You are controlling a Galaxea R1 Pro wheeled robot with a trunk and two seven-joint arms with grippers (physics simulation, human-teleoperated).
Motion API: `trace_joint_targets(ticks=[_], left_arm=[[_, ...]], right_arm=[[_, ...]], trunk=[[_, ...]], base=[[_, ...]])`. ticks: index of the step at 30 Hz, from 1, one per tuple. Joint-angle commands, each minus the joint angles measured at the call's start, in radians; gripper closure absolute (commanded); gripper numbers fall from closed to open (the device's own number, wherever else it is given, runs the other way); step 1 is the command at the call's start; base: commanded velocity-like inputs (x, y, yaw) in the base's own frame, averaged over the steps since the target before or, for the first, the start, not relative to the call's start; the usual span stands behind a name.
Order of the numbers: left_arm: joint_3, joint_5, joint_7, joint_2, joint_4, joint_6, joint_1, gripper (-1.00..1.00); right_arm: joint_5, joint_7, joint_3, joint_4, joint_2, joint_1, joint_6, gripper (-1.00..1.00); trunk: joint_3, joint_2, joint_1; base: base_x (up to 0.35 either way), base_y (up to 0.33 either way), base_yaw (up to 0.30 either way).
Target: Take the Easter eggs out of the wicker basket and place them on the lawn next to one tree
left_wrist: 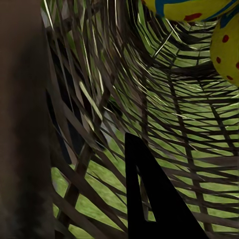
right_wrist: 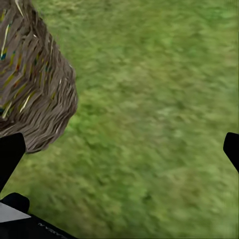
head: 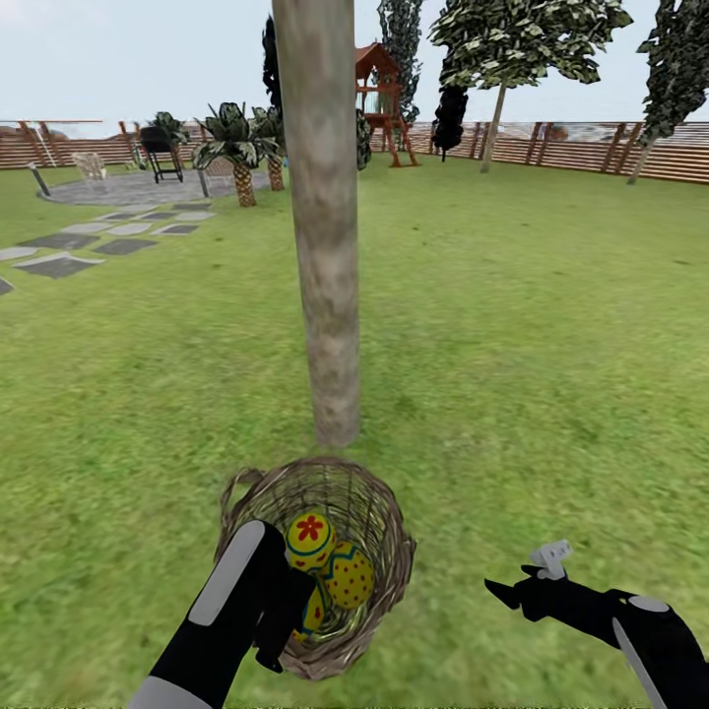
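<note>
**A:** Green lawn (head: 551,325) runs out ahead of you to a slatted fence (head: 581,148), with paving stones (head: 59,264) and a patio off at the far left and a playset (head: 382,98) at the back. Where's your basket?

**B:** Your basket (head: 384,532) is held up off the grass by your left claw, in front of the tree (head: 325,246), just on the near side of the trunk. All three eggs (head: 350,576) are in it, bunched together: one on top showing a red flower mark, one with red dots beside it, and a third low down, mostly hidden behind your left arm.

**A:** And your left claw (head: 286,615)?

**B:** You've got it down inside the basket, at the near left wall, close against the eggs. Your left wrist camera looks through the weave (left_wrist: 149,99) to grass, with two eggs at the edge of the frame and one dark finger (left_wrist: 149,199) showing. That claw is clamped on the basket.

**A:** Your right one?

**B:** Your right claw (head: 522,591) hangs over the grass, off to the right of the basket, touching nothing. Its fingers (right_wrist: 10,154) stand wide apart in the wrist camera, with the basket's outer wall (right_wrist: 35,89) beside one of them.
</note>
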Motion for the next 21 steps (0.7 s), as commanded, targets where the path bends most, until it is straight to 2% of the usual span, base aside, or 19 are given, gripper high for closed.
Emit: trace_joint_targets(ticks=[1,2,4,15,21], left_arm=[[0.001,0.003,0.004,0.001,-0.001,0.015,-0.001,1.00],[0.003,0.003,0.004,0.001,0.000,0.015,-0.001,1.00],[0.006,0.003,0.005,0.003,0.001,0.015,-0.001,1.00],[0.017,0.003,0.006,0.009,0.039,0.014,-0.001,1.00],[0.017,0.003,0.006,0.009,0.039,0.014,-0.001,1.00]], right_arm=[[0.001,0.002,-0.001,-0.001,0.015,-0.001,0.007,-1.00],[0.002,-0.008,-0.001,-0.001,0.026,0.000,0.007,-1.00],[0.002,-0.032,-0.001,-0.001,0.031,0.000,0.007,-1.00],[0.004,-0.040,0.000,0.002,0.032,-0.001,0.006,-1.00],[-0.002,-0.038,0.000,0.002,0.032,-0.001,0.006,-1.00]], trunk=[[-0.006,-0.008,0.004],[-0.011,-0.015,0.008],[-0.020,-0.029,0.015],[-0.072,-0.106,0.058],[-0.092,-0.148,0.081]], base=[[0.000,0.000,0.000],[0.000,0.000,0.000],[0.000,0.000,0.000],[0.000,0.000,0.000],[0.000,0.000,0.000]])
